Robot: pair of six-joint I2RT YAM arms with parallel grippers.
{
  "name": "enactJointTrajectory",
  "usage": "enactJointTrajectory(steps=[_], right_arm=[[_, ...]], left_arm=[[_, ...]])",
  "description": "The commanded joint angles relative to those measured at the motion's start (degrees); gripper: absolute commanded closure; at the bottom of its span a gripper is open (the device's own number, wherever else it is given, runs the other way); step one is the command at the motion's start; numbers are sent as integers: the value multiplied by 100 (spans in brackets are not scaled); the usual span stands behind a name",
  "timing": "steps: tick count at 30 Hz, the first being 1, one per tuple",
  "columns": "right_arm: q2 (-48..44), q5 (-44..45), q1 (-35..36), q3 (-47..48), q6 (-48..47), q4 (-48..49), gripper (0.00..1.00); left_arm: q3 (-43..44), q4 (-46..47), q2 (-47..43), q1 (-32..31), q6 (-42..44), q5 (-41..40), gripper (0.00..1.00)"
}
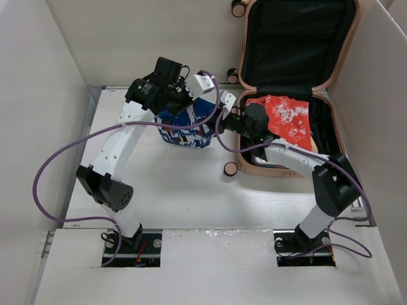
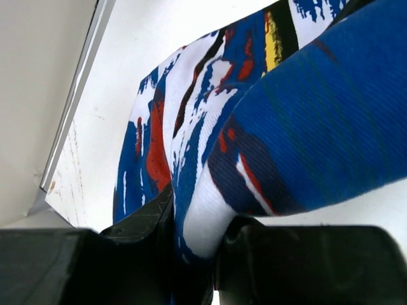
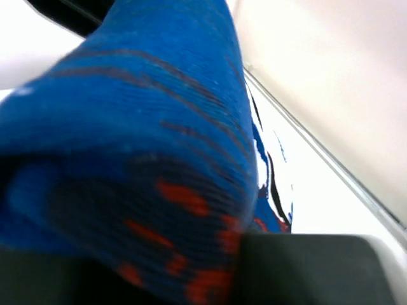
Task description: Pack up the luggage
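Suitcase [image 1: 299, 38] open at far right corner of counter [image 1: 178, 197]; red garment [image 1: 286, 117] already inside. Blue patterned garment [image 1: 184, 127] beside it held above counter, not yet packed. Left end effector [image 2: 194, 254] clenched on its fold. Right end effector [image 1: 224, 117] at cloth, grasp unclear.

A: What do you have beyond the job's items?
B: You have: one patterned cloth [image 1: 184, 127], blue, white and red, bunched over the white table [image 1: 178, 190]; one red-and-white cloth [image 1: 286, 121], crumpled, to its right; white walls [image 1: 38, 95] around.
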Motion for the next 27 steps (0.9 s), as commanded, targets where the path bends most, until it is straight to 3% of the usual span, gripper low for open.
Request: enactJointTrajectory(steps=[1, 5, 6, 9, 10, 15, 17, 18, 20, 27], right_arm=[[148, -382, -64, 333, 473, 487, 100], [-10, -901, -117, 508, 753, 174, 100], [-72, -963, -178, 605, 867, -12, 100], [-3, -1200, -362, 1123, 1585, -748, 100], [50, -1375, -424, 1229, 1867, -804, 100], [227, -1527, -1116, 1337, 3783, -604, 100], [-36, -1317, -1555, 733, 5264, 917, 100], [-37, -1219, -1715, 529, 5272, 927, 100], [-142, -1148, -2049, 247, 6244, 2039, 100], [-388, -473, -3490, -755, 7994, 4106, 100]], left_arm=[[234, 651, -354, -82, -195, 610, 100], [33, 896, -459, -82, -362, 84, 96], [32, 949, -459, -21, -467, -126, 77], [-21, 1133, -459, 181, -748, -374, 47], [-21, 1186, -398, 182, -967, -470, 30], [155, 1555, -398, 252, -1487, -1076, 0], [374, 1696, -398, 252, -1627, -1287, 0], [444, 1696, -398, 313, -1628, -1358, 0], [532, 1758, -398, 314, -1628, -1516, 0], [279, 1811, -450, 314, -1628, -1526, 0]])
